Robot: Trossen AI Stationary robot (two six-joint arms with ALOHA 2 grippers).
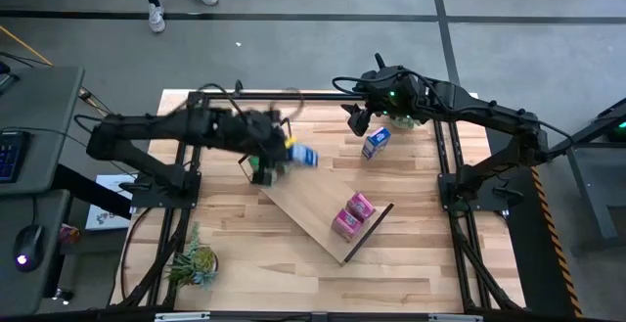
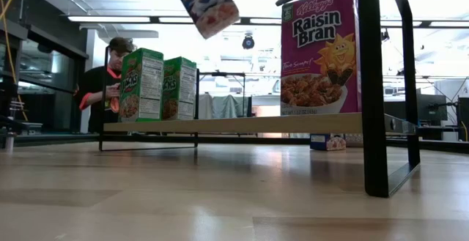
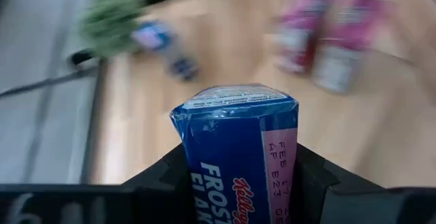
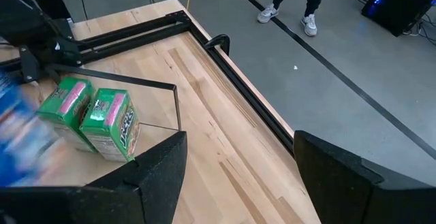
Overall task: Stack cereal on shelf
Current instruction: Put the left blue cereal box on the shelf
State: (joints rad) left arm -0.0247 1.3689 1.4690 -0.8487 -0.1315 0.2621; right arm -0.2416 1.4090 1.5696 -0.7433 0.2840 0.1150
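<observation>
My left gripper (image 1: pixel 286 152) is shut on a blue cereal box (image 1: pixel 304 156), in the air above the shelf (image 1: pixel 311 203), a light-wood board lying slantwise on the table. Two green boxes (image 1: pixel 262 170) stand on the shelf's left end and two pink boxes (image 1: pixel 354 214) near its right end. The second blue box (image 1: pixel 376 142) stands on the table beyond the shelf. My right gripper (image 1: pixel 358 118) hovers open just left of that box. The low view shows the held box (image 2: pixel 206 3) high up, above the green boxes (image 2: pixel 157 86) and a pink box (image 2: pixel 320 50). My left gripper (image 3: pixel 238 180) pinches the blue box between its two fingers (image 3: pixel 163 176), on two opposite sides. The box's end flap (image 3: pixel 231 96) sticks out past the fingertips. The box is lifted clear and hangs tilted (image 2: pixel 206 3) over the shelf.
A potted plant (image 1: pixel 192 263) sits at the table's near left corner. Dark metal rod frames (image 2: pixel 374 87) stand at the shelf's ends. A person (image 2: pixel 102 87) is behind the table, and feet (image 1: pixel 176 4) show on the floor beyond the far edge.
</observation>
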